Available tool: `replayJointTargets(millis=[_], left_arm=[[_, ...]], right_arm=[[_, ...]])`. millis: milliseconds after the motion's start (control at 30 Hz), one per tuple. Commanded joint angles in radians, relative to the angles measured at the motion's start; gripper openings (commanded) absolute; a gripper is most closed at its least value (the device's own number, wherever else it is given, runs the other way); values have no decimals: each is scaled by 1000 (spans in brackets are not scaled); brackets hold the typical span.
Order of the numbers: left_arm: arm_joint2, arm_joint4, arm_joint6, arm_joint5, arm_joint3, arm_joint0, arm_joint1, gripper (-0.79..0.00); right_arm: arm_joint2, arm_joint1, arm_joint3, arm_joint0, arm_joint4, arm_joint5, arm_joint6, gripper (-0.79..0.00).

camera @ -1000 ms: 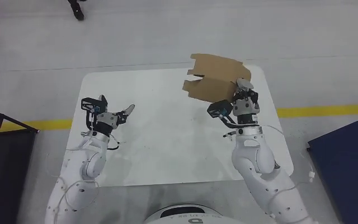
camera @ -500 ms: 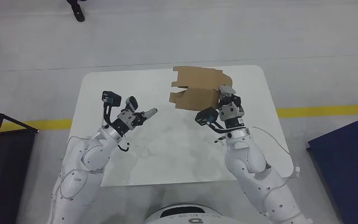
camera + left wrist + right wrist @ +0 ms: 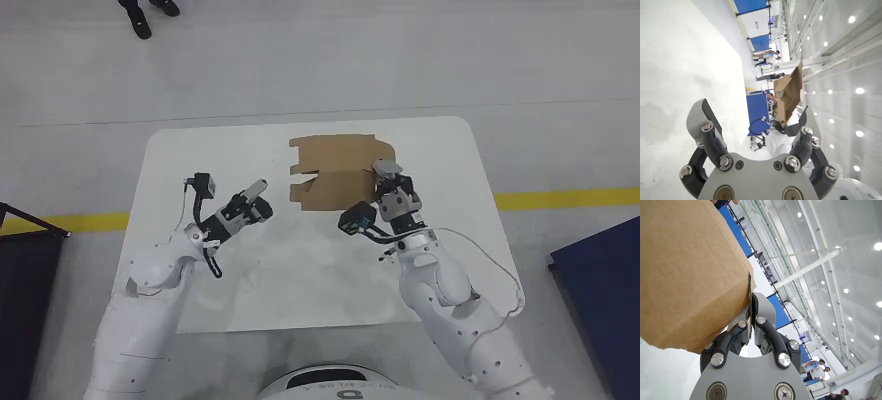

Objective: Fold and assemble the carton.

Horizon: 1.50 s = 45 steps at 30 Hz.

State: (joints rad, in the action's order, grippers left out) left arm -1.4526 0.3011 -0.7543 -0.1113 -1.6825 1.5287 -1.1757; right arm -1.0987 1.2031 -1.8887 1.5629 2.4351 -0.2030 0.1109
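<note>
The brown cardboard carton [image 3: 335,172] is held up above the back middle of the white table [image 3: 200,160], partly unfolded with its flaps loose. My right gripper [image 3: 385,180] is shut on the carton's right edge; in the right wrist view the carton [image 3: 687,272] has one wall pinched between the fingers [image 3: 761,309]. My left gripper [image 3: 258,198] stands open to the left of the carton, a short gap away from it. Seen from the left wrist, the carton [image 3: 789,94] hangs beyond the open fingers [image 3: 704,113].
The table's right edge [image 3: 490,200] lies close to the right arm. A yellow floor line [image 3: 570,197] runs past the table on both sides. A dark blue panel [image 3: 600,290] stands at the right, a dark one [image 3: 20,270] at the left.
The right gripper has carried the carton leftward, from the table's back right corner to the back middle. The left arm has swung right toward the carton.
</note>
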Motion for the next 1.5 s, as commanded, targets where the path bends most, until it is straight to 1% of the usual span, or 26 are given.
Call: replayJointTargets(millis=[0,200,500,767,800,833,867,933,1000,1067,1133,1167,1200,1300,1333,1367,1400,1467], left_arm=[[-1,16,-13,-19,2,-3,1,0],[20,23,-35,-106,-8,-6,1,0],[65,-73,-17,-121,7,-37,2,0],[83,-36,-25,-133,23,-46,3,0],[82,-31,-27,-135,25,-46,3,-37],[81,-30,-28,-136,28,-46,4,-108],[81,-29,-29,-136,29,-46,4,-212],[81,-28,-32,-137,31,-45,6,-369],[82,-36,-35,-137,30,-44,7,-440],[82,-53,-38,-139,29,-45,9,-560],[83,-64,-36,-139,27,-44,10,-606],[84,-66,-36,-140,27,-44,11,-705],[84,-71,-35,-140,26,-45,11,-782],[81,-74,-34,-141,25,-45,13,-785],[79,-78,-33,-142,25,-45,14,-785],[78,-79,-33,-142,25,-44,15,-785],[75,-79,-31,-140,24,-44,16,-785],[71,-78,-18,-131,23,-44,17,-785]], right_arm=[[12,2,2,-2,15,11,-4,-785],[28,4,0,0,56,73,-20,-785],[20,1,-23,19,41,170,-79,-785],[10,-3,-32,37,48,208,-123,-785],[9,-3,-32,39,50,211,-127,-785],[9,-4,-32,41,50,215,-134,-785],[8,-4,-32,42,52,219,-140,-785],[6,-6,-34,45,57,228,-158,-785],[5,-7,-35,47,61,233,-167,-785],[4,-8,-35,47,63,239,-178,-785],[3,-8,-33,45,67,243,-189,-785],[3,-8,-32,44,68,245,-192,-785],[3,-8,-32,43,70,247,-193,-785],[2,-8,-33,38,79,252,-192,-785],[2,-8,-34,37,82,254,-192,-480],[2,-8,-34,35,85,256,-194,-212],[1,-8,-35,34,87,256,-193,0],[-1,-8,-35,32,89,255,-185,0]])
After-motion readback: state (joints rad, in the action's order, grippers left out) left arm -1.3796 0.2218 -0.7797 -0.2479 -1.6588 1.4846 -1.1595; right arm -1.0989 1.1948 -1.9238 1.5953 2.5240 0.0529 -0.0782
